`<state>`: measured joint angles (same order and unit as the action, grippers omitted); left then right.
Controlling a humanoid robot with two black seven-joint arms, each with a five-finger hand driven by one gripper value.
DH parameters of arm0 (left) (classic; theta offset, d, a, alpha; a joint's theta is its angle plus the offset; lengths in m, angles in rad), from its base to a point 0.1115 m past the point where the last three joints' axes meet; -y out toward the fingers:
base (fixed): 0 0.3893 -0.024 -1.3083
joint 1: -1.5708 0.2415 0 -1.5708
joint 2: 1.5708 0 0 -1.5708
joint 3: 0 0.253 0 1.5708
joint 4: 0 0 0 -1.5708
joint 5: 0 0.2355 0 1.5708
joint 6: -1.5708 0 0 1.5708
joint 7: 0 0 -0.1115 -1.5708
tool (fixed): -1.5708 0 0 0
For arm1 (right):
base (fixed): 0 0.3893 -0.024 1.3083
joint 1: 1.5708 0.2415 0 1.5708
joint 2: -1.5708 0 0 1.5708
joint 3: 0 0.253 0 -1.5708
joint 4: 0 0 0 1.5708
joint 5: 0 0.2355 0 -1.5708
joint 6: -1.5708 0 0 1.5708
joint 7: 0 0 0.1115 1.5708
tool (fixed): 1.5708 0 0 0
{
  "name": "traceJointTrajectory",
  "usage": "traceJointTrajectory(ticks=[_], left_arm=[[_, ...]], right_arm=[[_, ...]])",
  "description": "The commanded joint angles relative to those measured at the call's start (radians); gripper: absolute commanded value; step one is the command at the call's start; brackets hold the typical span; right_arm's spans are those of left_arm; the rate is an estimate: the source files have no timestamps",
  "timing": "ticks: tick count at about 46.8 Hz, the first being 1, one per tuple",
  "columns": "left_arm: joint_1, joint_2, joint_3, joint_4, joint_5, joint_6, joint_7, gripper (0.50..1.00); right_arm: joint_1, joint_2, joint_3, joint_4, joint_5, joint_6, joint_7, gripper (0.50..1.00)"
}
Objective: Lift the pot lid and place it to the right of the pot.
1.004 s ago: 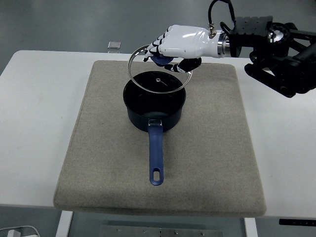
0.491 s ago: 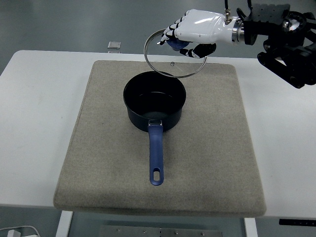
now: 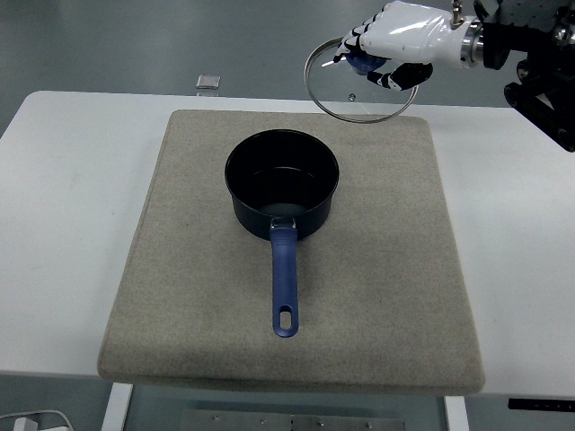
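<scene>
A dark blue pot [image 3: 281, 187] with a long blue handle [image 3: 285, 287] stands uncovered on the grey mat [image 3: 377, 269], handle pointing at the near edge. The glass lid [image 3: 358, 95] hangs in the air above the mat's far right corner, tilted, up and to the right of the pot. My right hand [image 3: 382, 56], white with black finger joints, is shut on the lid's blue knob. The left arm does not show.
A small square grey object [image 3: 208, 82] lies just past the white table's far edge, beyond the mat's far left corner. Bare mat stretches to the right of the pot. My black right forearm [image 3: 530, 63] fills the upper right corner.
The right hand has carried the lid to the right, from over the pot's far rim to above the mat's far right corner. The pot has stayed put.
</scene>
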<state>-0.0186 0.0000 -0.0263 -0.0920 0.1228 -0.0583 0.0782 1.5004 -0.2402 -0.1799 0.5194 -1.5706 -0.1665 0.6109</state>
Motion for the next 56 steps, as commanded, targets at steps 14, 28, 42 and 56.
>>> traceJointTrajectory(ticks=[14,28,42,56], left_arm=[[0.000,0.000,-0.001,0.000,0.000,0.000,0.000,1.000],[0.000,0.000,-0.001,0.000,0.000,0.000,0.000,1.000],[0.000,0.000,-0.001,0.000,0.000,0.000,0.000,1.000],[0.000,0.000,0.000,0.000,0.000,0.000,0.000,1.000]], right_arm=[[-0.012,-0.054,-0.075,-0.007,0.003,0.001,0.000,0.500],[-0.061,-0.080,-0.090,-0.004,0.003,0.001,0.000,0.500],[-0.109,-0.103,-0.098,-0.001,0.003,-0.004,0.000,0.500],[-0.147,-0.105,-0.101,0.001,0.046,-0.007,0.000,0.500]])
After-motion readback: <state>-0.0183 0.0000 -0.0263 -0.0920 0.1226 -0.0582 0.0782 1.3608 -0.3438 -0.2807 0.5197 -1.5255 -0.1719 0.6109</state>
